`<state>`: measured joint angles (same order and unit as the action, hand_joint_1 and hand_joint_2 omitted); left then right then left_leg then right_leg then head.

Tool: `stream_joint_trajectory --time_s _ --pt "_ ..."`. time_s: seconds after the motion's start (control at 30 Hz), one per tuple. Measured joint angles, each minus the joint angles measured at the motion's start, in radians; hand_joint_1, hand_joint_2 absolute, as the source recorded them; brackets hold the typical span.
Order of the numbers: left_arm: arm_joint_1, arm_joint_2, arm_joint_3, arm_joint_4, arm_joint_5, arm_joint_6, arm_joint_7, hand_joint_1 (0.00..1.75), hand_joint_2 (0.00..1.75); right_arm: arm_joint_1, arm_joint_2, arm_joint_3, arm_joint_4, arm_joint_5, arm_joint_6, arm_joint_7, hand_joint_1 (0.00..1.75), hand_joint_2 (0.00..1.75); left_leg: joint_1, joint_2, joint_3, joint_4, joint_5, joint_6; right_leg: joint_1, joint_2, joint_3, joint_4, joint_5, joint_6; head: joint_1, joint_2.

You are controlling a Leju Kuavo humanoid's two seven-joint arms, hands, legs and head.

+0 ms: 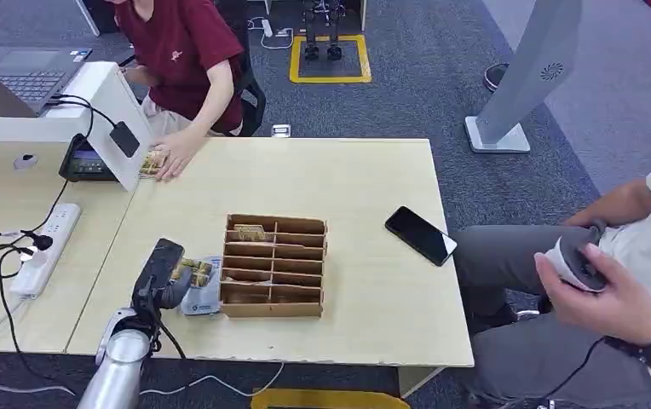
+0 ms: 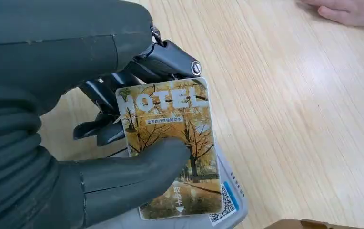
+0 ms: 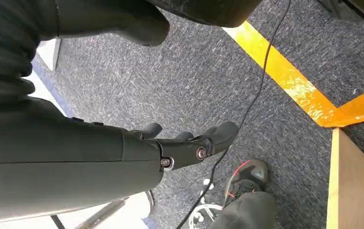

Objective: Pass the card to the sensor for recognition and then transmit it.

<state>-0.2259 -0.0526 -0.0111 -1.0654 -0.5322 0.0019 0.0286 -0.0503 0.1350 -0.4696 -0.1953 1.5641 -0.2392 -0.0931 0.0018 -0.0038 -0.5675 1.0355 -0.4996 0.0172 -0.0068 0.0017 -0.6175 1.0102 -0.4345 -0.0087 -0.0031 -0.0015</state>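
Observation:
A hotel card [image 2: 173, 148] printed with yellow autumn trees is pinched in my left hand [image 2: 75, 143], thumb [image 2: 137, 167] on its face and dark fingers behind it. In the head view my left hand [image 1: 162, 277] holds the card [image 1: 194, 271] just over a small grey sensor pad [image 1: 204, 298] near the table's front left. The pad's edge [image 2: 230, 212] shows under the card's lower end. My right hand [image 3: 185, 145] hangs beside the table above the grey carpet, fingers loosely extended, holding nothing.
A wooden slotted card box [image 1: 273, 266] stands right of the sensor, one card in a back slot. A black phone [image 1: 420, 235] lies further right. A person in red rests a hand [image 1: 169, 158] on cards at the table's back left. Another seated person [image 1: 612, 281] holds a controller.

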Motion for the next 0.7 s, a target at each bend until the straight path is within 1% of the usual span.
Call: stream_joint_trajectory --time_s 0.07,0.1,0.13,0.2,0.23,0.27,0.3,0.43,0.53,0.57,0.6,0.63,0.7 --pt "0.001 0.0 0.006 -0.001 0.016 -0.002 -0.005 1.75 1.75 0.0 0.0 0.0 0.0 0.0 0.0 0.0 0.0 1.75 0.0 0.0 0.0 0.0 0.0 0.0 0.0 0.0 0.0 0.0 0.0 0.0 0.0 0.0" --pt "0.003 0.0 0.011 -0.004 0.075 -0.004 -0.026 1.75 1.75 0.0 0.0 0.0 0.0 0.0 -0.002 0.0 0.0 1.75 0.0 0.0 0.0 0.0 0.0 0.0 0.0 0.0 0.0 0.0 0.0 0.0 0.0 0.0" --pt "0.005 0.001 0.02 -0.014 0.178 -0.004 -0.056 1.75 1.75 0.0 0.0 0.002 0.0 0.0 -0.005 -0.001 0.0 1.75 0.0 0.0 0.0 0.0 0.0 0.0 0.0 0.0 0.0 0.0 0.0 0.0 0.0 0.0" --pt "0.004 0.02 0.034 -0.054 0.393 -0.004 -0.1 1.75 1.75 0.0 0.0 0.007 0.0 -0.001 -0.008 -0.002 0.0 1.75 0.0 0.001 0.0 0.0 0.0 0.0 0.0 0.001 -0.001 0.0 0.0 0.0 0.001 0.0" --pt "0.0 0.034 0.039 -0.076 0.462 -0.004 -0.109 1.75 1.75 0.001 0.0 0.009 0.0 -0.002 -0.01 -0.002 0.0 1.75 0.0 0.001 0.0 0.0 0.0 0.0 0.0 0.002 -0.001 0.0 0.0 0.0 0.0 0.0" --pt "-0.008 0.052 0.041 -0.104 0.52 -0.004 -0.103 1.75 1.75 0.001 0.0 0.011 0.0 -0.005 -0.011 -0.002 0.0 1.75 0.0 0.001 0.0 0.0 0.0 0.0 0.0 0.001 -0.001 0.0 0.0 0.0 0.0 0.0" --pt "-0.017 0.067 0.042 -0.129 0.553 -0.003 -0.094 1.75 1.75 0.001 0.0 0.012 0.0 -0.006 -0.011 -0.002 0.0 1.75 0.0 0.0 0.0 0.0 0.001 -0.001 0.0 0.001 -0.001 0.0 0.0 0.0 0.0 0.0" --pt "-0.033 0.107 0.043 -0.183 0.579 0.001 -0.083 1.75 1.75 0.0 0.0 0.019 0.0 -0.008 -0.012 -0.002 0.0 1.75 0.0 0.0 0.0 0.0 0.001 -0.002 0.0 0.001 -0.001 0.001 0.0 0.0 0.0 0.0" --pt "-0.033 0.113 0.042 -0.199 0.583 0.01 -0.088 1.75 1.75 0.0 0.0 0.021 0.0 -0.008 -0.012 -0.002 0.0 1.75 0.0 0.0 0.0 0.0 0.002 -0.001 0.0 0.001 -0.001 0.001 0.0 0.0 0.0 0.0" --pt "-0.037 0.116 0.042 -0.203 0.584 0.02 -0.105 1.75 1.75 0.0 0.0 0.021 0.0 -0.009 -0.012 -0.003 0.0 1.75 0.0 0.0 0.0 0.0 0.002 -0.002 0.0 0.001 -0.001 0.0 0.001 0.0 0.001 0.0" --pt "-0.051 0.117 0.043 -0.214 0.585 0.057 -0.162 1.75 1.75 0.0 0.0 0.021 0.0 -0.011 -0.012 -0.005 0.0 1.75 0.001 0.0 -0.001 0.001 0.003 -0.001 0.001 0.001 -0.003 0.0 0.002 -0.001 -0.002 0.0" --pt "-0.072 0.12 0.043 -0.223 0.574 0.086 -0.187 1.75 1.75 0.0 0.0 0.021 0.0 -0.011 -0.012 -0.005 0.0 1.75 0.001 0.0 -0.003 0.002 0.003 -0.001 0.001 0.001 -0.004 0.0 0.002 -0.001 -0.001 0.0" --pt "-0.155 0.133 0.042 -0.241 0.489 0.173 -0.187 1.75 1.75 -0.002 0.0 0.023 0.0 -0.011 -0.01 -0.004 0.0 1.75 0.001 -0.003 -0.005 0.002 0.005 -0.001 0.001 -0.002 -0.004 0.0 0.003 -0.001 -0.001 0.0"
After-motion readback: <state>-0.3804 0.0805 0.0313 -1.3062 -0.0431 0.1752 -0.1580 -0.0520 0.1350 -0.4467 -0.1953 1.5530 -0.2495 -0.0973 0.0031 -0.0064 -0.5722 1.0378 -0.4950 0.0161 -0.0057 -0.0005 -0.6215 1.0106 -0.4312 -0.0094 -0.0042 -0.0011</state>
